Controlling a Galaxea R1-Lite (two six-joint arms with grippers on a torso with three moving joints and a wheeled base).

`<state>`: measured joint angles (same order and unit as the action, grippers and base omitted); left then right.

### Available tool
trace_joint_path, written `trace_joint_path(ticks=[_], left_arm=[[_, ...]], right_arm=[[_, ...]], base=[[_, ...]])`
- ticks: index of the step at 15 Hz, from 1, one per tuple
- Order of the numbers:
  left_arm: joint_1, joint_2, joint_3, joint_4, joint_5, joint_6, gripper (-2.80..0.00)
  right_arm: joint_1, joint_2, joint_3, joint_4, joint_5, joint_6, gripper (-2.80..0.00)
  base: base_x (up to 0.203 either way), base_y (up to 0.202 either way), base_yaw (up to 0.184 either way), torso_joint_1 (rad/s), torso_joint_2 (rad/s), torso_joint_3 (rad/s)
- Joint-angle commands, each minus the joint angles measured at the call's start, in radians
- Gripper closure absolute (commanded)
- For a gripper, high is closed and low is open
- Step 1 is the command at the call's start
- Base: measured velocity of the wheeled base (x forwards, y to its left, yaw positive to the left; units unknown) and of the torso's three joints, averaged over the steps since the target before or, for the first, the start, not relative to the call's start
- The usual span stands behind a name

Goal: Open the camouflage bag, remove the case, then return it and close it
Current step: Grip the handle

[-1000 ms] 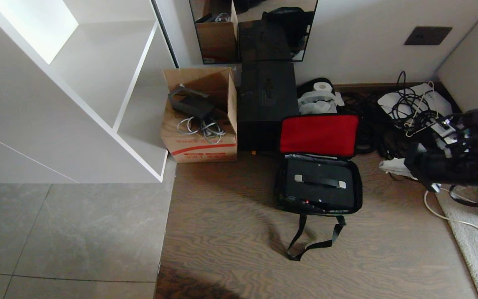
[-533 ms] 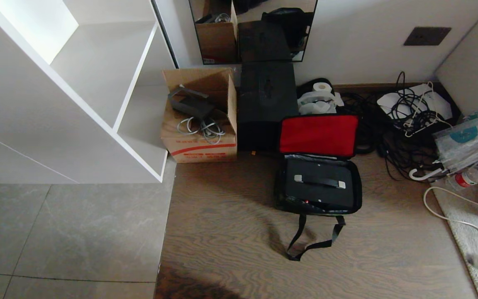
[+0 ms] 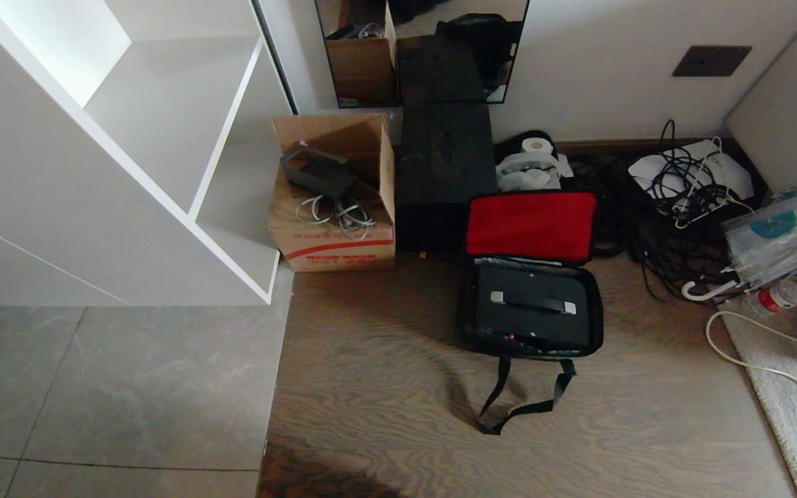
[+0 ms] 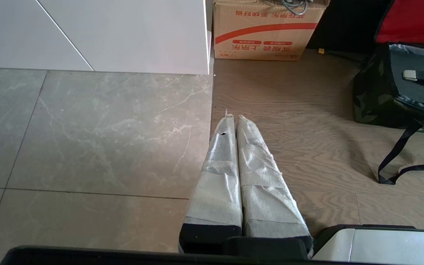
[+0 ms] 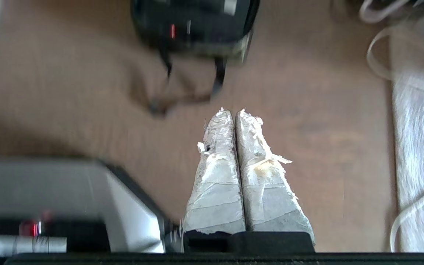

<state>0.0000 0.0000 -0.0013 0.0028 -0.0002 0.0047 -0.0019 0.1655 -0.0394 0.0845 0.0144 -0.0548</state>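
Judging from the layout, the return step looks done: case (image 3: 533, 304) lies flat inside the bag (image 3: 469, 325), whose red-lined lid (image 3: 531, 225) stands open against the black box (image 3: 443, 173). Only closing remains. Left gripper (image 4: 233, 119) is clenched and empty, high over the floor seam, with the bag well apart on its right. Right gripper (image 5: 231, 113) is likewise clenched and empty, pointing at the floor just short of the strap (image 5: 217, 79). The next move calls for reaching over the case to the lid's upper edge and folding it toward the robot.

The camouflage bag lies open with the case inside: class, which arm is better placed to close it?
Probably right: the right gripper points toward the camouflage bag; the left gripper sits off to its side.
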Motion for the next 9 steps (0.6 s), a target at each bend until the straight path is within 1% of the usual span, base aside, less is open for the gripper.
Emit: trace_joint_path(ticks=[1,4,9], left_arm=[[0.000,0.000,0.000,0.000,0.000,0.000,0.00],[0.000,0.000,0.000,0.000,0.000,0.000,0.00],[0.000,0.000,0.000,0.000,0.000,0.000,0.00]], right_arm=[[-0.001,-0.112,0.007,-0.003,-0.004,0.014,0.00],[-0.001,-0.168,0.011,-0.010,-0.004,0.007,0.00],[-0.001,-0.164,0.012,-0.011,-0.005,0.016,0.00]], base=[[0.000,0.000,0.000,0.000,0.00,0.000],[0.000,0.000,0.000,0.000,0.00,0.000],[0.000,0.000,0.000,0.000,0.00,0.000]])
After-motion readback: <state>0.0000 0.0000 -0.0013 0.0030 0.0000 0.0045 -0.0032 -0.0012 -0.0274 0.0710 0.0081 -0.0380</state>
